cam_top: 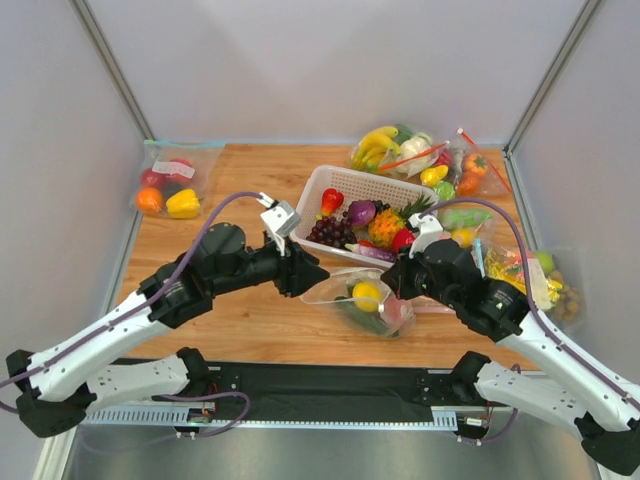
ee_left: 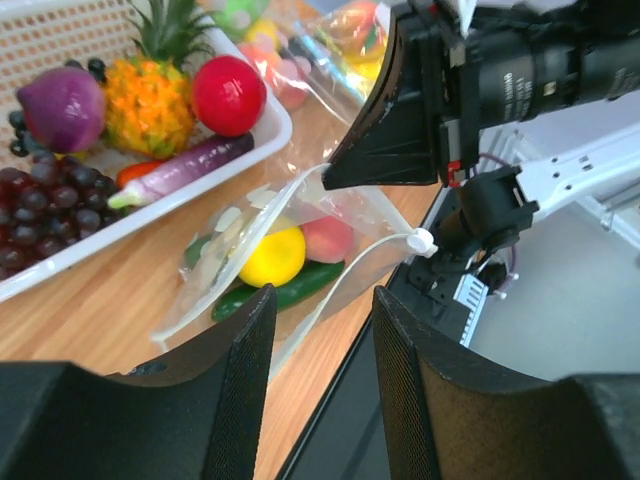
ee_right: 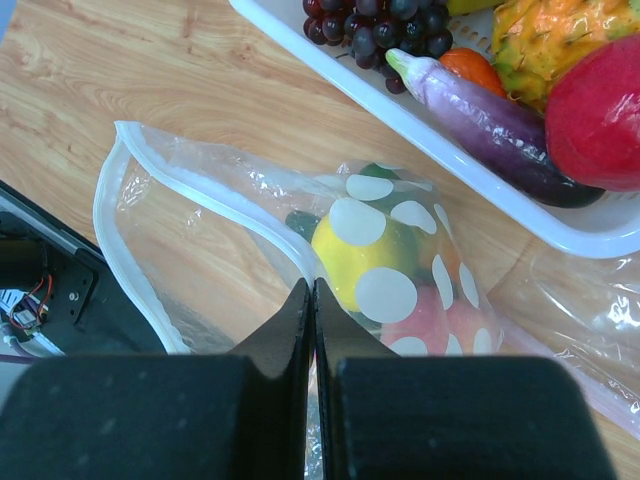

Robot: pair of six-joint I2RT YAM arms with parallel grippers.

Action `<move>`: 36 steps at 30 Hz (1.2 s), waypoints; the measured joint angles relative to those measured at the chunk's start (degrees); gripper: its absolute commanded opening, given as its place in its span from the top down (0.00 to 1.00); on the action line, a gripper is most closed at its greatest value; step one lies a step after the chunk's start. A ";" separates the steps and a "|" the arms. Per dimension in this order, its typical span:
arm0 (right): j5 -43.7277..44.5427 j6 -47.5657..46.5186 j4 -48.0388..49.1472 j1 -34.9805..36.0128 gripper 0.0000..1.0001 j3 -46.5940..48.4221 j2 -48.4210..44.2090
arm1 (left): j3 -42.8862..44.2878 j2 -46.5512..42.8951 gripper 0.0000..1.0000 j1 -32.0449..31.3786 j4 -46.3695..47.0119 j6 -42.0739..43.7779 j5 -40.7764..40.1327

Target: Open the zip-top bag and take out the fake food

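Pinched the zip-top bag (ee_right: 180, 220) by its rim close to the middle of the desk's (cam_top: 250, 330) near edge.

Clamped the right hand (ee_right: 312, 295) tight on the bag's white zip rim, with that lip raised off the wood. Set the left hand (ee_left: 322, 310) with fingers parted and nothing between them, just beside the opposite lip. Gaped at the mouth between the two hands, with the fake food inside: yellow round fruit (cam_top: 367, 296), dark green cucumber (ee_left: 290, 285) and pink peach (ee_left: 328, 240), all touching. Lay just in front of the white basket (cam_top: 330, 185) of purple grapes (cam_top: 330, 232) and pineapple (cam_top: 385, 228). Left a clear bag with a blue zip strip (cam_top: 175, 180) at the far left corner and clear bags with red-orange zip strips (cam_top: 400, 150) along the far right.
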 measured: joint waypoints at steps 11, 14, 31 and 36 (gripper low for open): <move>-0.02 0.85 0.07 0.09 1.00 -0.55 -3.13 | -2.97 16.46 0.53 -6.21 3.45 -1.70 -4.22; -0.24 1.29 0.04 0.24 1.00 -1.70 -4.17 | -3.41 16.48 0.51 -6.40 4.79 -1.95 -5.68; -0.63 2.97 -0.09 1.86 1.00 -3.56 -6.03 | -4.00 28.87 0.47 -7.93 14.14 -4.33 -7.08; -0.70 2.97 0.22 1.86 1.00 -3.56 -6.03 | -4.02 30.21 0.41 -8.81 16.55 -4.79 -8.24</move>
